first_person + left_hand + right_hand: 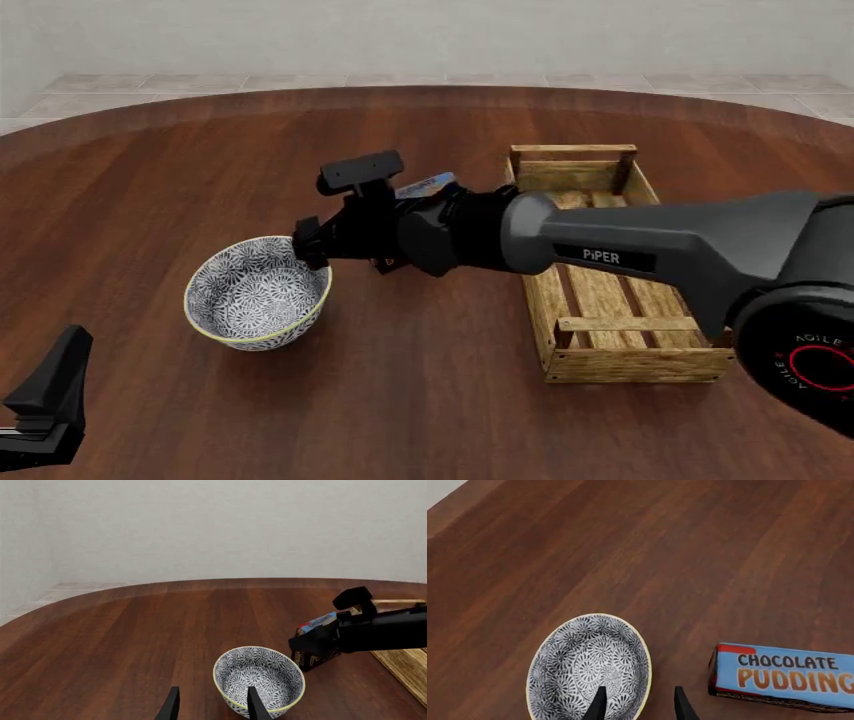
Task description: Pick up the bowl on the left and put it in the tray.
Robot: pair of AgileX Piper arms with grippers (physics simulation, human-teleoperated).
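The blue-and-white patterned bowl [254, 292] stands upright on the table, left of the wooden tray [587, 362]. My right arm reaches across from the right, and its gripper [311, 250] hangs open over the bowl's right rim. In the right wrist view one finger [598, 705] shows over the inside of the bowl [584, 662] and the other finger outside its rim. My left gripper [51, 395] sits low at the near left, well apart from the bowl, open [213, 707] and holding nothing. The left wrist view shows the bowl [257, 672] ahead.
A blue chocolate pudding box [787, 677] lies on the table just right of the bowl, mostly hidden behind the right arm in the front view [430, 184]. The tray's slatted bottom holds nothing. The table's curved far edge [427, 92] meets a tiled floor.
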